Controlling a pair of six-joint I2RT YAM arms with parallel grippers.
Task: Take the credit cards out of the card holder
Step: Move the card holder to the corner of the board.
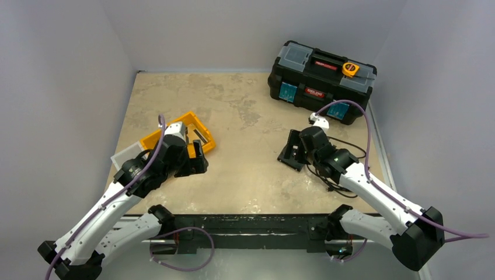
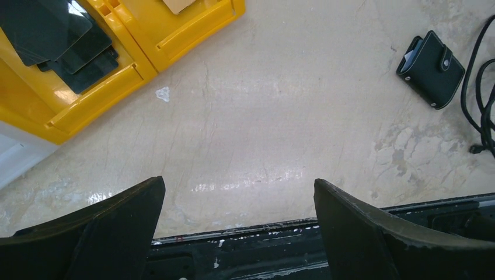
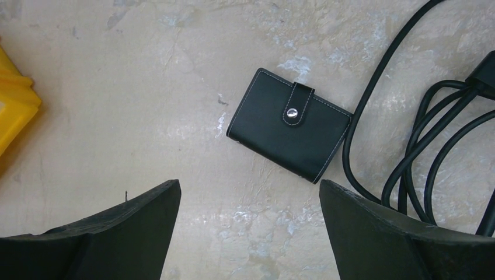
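- Black, with pale stitching, the card holder (image 3: pixel 289 134) lies flat on the table (image 3: pixel 146 87) in the middle of your right wrist view, its strap snapped shut.
- Bare table lies along its left and near edges. A black cable (image 3: pixel 373 93) curves just beside its right edge, and you cannot tell whether they touch.
- Your right tool (image 3: pixel 250 186) hangs above the holder, jaws spread wide and empty.
- Your left tool (image 2: pixel 236 186) is also wide open and holds nothing. A broad bare stretch of table lies between it and the holder at the upper right of its view.
- Count: one card holder, one snap, one looped cable.
- Two yellow bins (image 2: pixel 117 76) sit side by side at the upper left of the left wrist view. At least three dark flat pieces (image 2: pixel 58 41) overlap in the left one.
- One black toolbox (image 1: pixel 321 81) stands at the table's far right corner in the top view.
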